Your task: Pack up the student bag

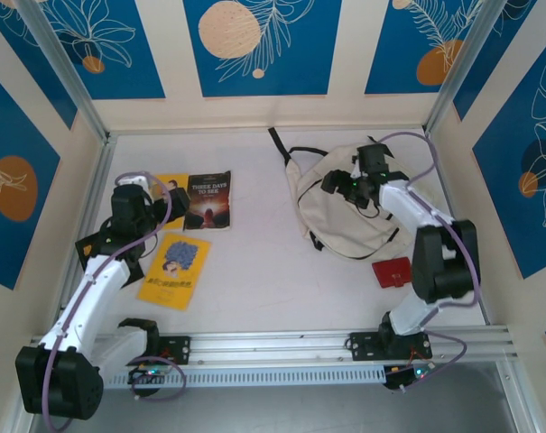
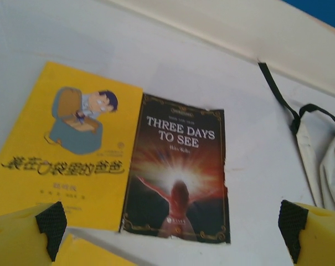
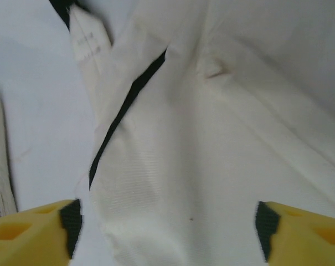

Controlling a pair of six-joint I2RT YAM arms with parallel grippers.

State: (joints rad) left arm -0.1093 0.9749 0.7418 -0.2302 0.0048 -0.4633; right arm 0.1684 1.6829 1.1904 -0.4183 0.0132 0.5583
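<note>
The student bag (image 1: 345, 203) is seen in the upper right of the top view, lying flat and slack on the table (image 1: 254, 271), with a black strap (image 1: 280, 144) trailing toward the upper left. It is judged to be light, soft and floppy. If lifted at one point it would be expected to sag and fold, so a pinch of cloth beside the black zip line (image 3: 128, 105) is suggested, where a fold can be gathered. Whether the zip is undone cannot be told.

At the left of the top view a yellow book (image 1: 175, 270) is laid apart from the bag. Above it a second yellow book (image 2: 67, 144) and a dark paperback (image 2: 178, 172) are placed side by side, edges just beside one another. A small red flat thing (image 1: 392, 271) is found below the bag.

The right gripper (image 3: 167, 230) is held over the bag's cloth, its jaws apart and clamped on nothing. The left gripper (image 2: 171, 233) is poised above the two books, jaws spread wide and empty.
</note>
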